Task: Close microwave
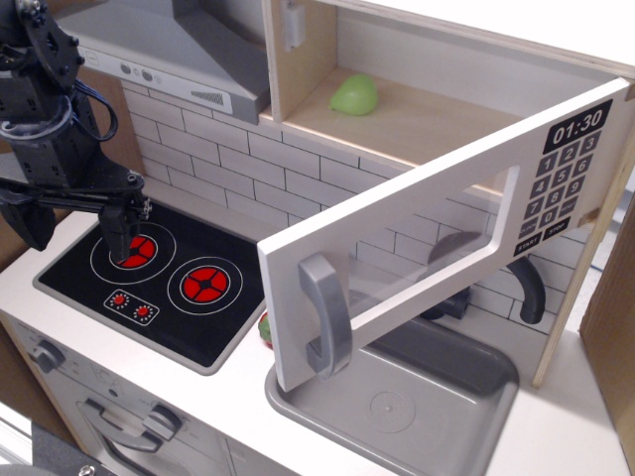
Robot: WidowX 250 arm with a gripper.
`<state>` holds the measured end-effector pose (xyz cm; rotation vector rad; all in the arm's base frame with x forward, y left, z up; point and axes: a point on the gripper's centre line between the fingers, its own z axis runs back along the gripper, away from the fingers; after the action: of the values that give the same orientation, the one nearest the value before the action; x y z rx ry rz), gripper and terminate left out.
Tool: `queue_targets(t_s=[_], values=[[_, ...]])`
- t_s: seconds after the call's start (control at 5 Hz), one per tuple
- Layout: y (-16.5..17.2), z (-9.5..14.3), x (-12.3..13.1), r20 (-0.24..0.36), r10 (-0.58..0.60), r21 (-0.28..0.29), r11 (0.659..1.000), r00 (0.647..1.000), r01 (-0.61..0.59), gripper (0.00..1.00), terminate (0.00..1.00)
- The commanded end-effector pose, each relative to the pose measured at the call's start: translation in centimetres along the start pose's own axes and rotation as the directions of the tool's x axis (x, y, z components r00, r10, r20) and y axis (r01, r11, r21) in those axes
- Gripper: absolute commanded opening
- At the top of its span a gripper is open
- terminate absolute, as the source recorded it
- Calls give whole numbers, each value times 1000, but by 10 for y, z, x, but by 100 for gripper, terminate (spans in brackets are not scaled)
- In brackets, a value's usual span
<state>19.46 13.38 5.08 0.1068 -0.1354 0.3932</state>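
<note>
White brick tiling is backing a toy kitchen, and the microwave (397, 109) is sitting up in the shelf, its wide door (437, 238) swinging far out over the sink (397, 407). Door handle (325, 312) is hanging well right of the gripper (74, 223), whose fingers are hovering spread, empty, over the hob (164, 283).

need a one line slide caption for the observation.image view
Toy kitchen: microwave door swung wide open over the sink, green item inside, gripper above the stove.

Microwave (427, 228) door wide open over sink (397, 407); hand (74, 223) above hob (159, 278).
</note>
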Motion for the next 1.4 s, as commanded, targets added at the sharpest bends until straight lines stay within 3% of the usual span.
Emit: queue_targets(t_s=[0.0,0.4,0.8,1.2], values=[[0,0,0,0,0,0,1000,1000,0,100,0],[-43,51,-2,24,6,-99,995,1000,-3,100,0],[-98,110,-3,52,-61,-196,978,997,70,100,0],[-141,140,0,57,-139,-246,958,989,149,100,0]])
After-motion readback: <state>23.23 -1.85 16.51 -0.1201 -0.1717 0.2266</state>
